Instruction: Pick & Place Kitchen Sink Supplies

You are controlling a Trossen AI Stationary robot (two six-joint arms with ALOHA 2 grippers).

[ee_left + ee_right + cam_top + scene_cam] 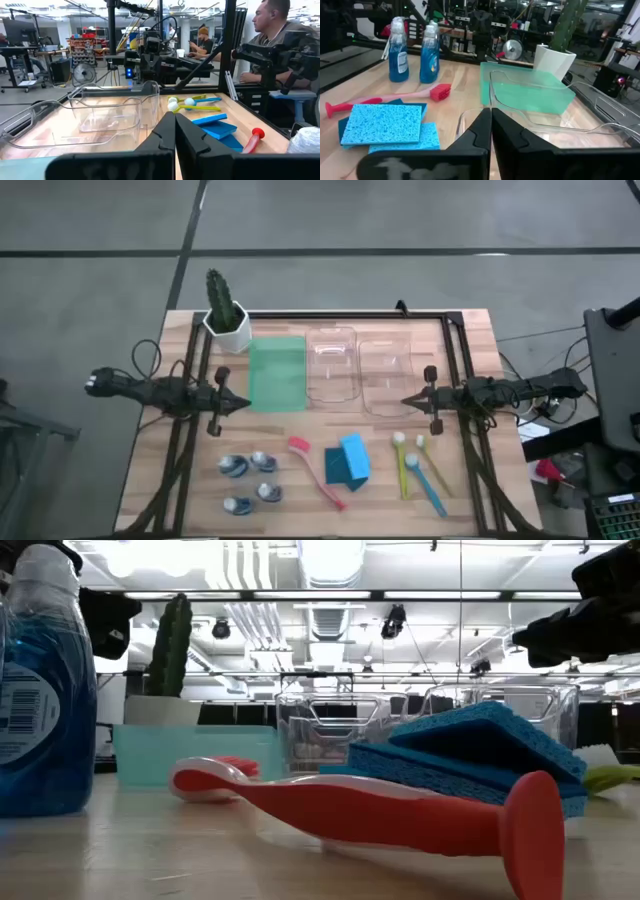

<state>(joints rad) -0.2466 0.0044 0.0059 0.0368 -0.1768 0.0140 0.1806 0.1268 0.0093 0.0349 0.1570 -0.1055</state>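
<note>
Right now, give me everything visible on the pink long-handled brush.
The pink long-handled brush looks like glossy plastic, with a red bristle head at one end and a flared, suction-cup-like disc at the other. It lies flat on the wooden table, running diagonally between the bottles and the blue sponges, handle close against the sponge stack. No fingers touch it.

in the low view the blue bottle (42,690) at nine o'clock is cut off by the left edge, and the pink brush (360,810) hides the lower front of the blue sponges (470,755). the brush heads at three o'clock are only a blur there. in the right wrist view two bottles partly hide the others. from above the four bottles (250,480) are too small to read any label.
</note>
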